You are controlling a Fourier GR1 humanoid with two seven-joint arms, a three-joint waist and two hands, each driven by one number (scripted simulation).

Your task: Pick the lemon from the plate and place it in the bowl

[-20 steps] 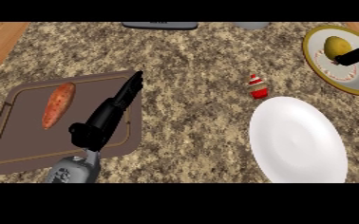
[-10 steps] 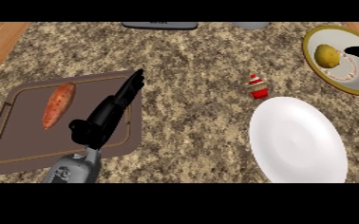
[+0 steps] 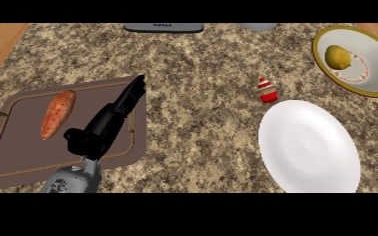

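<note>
Lemon (image 3: 338, 56) sat in the bowl (image 3: 330, 73) at the counter's right edge.
Left hand (image 3: 109, 122) lay released, fingers straight, over the board (image 3: 29, 125).

We count one lemon (image 3: 338, 57), one bowl (image 3: 325, 66), one plate (image 3: 310, 147), one sweet potato (image 3: 57, 113), one board (image 3: 22, 150), one hand (image 3: 103, 132).

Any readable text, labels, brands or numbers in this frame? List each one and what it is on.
None can be read.
Grey device at the counter's far edge: a faint dark mark on its front, too blurred to read.
Small red and white bottle: banded, no legible label.
Bowl holding the lemon: red marks on its inside, no letters to make out.
Plate, cutting board: no text.
</note>
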